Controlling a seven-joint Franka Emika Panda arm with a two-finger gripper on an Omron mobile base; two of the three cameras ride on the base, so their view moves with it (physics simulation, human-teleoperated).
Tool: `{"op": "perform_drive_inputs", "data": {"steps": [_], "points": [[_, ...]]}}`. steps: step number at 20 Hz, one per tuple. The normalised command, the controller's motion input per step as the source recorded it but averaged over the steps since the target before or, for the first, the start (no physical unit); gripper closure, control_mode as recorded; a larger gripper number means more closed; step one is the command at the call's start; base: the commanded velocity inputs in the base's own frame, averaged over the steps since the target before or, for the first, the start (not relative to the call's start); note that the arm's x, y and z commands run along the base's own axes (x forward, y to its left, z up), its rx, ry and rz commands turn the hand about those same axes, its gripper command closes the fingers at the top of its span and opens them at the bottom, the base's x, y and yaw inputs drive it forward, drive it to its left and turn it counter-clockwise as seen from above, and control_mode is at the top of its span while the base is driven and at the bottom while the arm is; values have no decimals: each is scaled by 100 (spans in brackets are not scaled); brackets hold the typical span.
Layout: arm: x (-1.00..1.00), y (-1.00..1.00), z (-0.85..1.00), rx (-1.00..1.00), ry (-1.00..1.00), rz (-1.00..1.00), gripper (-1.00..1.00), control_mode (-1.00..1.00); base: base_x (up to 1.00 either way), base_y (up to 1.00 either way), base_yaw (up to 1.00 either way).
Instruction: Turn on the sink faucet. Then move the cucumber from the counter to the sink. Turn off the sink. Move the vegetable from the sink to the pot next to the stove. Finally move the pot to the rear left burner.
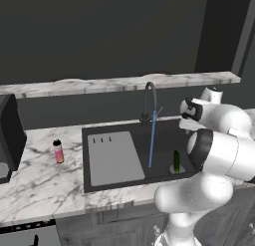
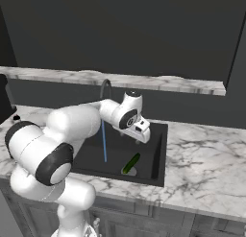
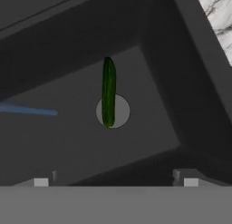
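One cucumber (image 3: 108, 91) lies on the floor of the sink (image 3: 149, 69), near the middle of the hand view, with one end resting over the round grey drain (image 3: 120, 112). In the left base view the cucumber (image 1: 176, 161) sits at centre right of the frame and its lower part is cut off by the arm's white elbow. In the right base view it (image 2: 131, 163) lies slantwise at the near right of the sink (image 2: 161, 149), just below centre.

A thin blue stream of water (image 1: 152, 140) falls from the one sink faucet (image 1: 148, 101) into the basin, landing left of the cucumber and apart from it. In the right base view the faucet (image 2: 105, 87) is mostly hidden behind the arm, and its lever cannot be made out.

The gripper (image 3: 115, 181) hangs above the basin with its jaws spread wide and nothing between them. Its fingertips (image 3: 41, 182) show at the bottom of the hand view.

The left half of the sink (image 1: 85, 140) is covered by a flat grey drainboard (image 1: 113, 158) with three slots.

On the counter (image 1: 35, 180) at left stands one small pink bottle (image 1: 58, 151) with a black cap. A dark appliance (image 1: 10, 135) is cut off by the left edge of the frame.
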Motion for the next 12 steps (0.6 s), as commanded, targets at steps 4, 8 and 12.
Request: {"op": "perform_drive_inputs", "data": {"steps": [4, 8, 12], "points": [[-19, 0, 50, 0, -10, 17, -100, -100, 0, 0, 0], [-8, 0, 35, 0, -19, 25, -100, -100, 0, 0, 0], [0, 0, 13, 0, -12, 19, -100, -100, 0, 0, 0]]}}
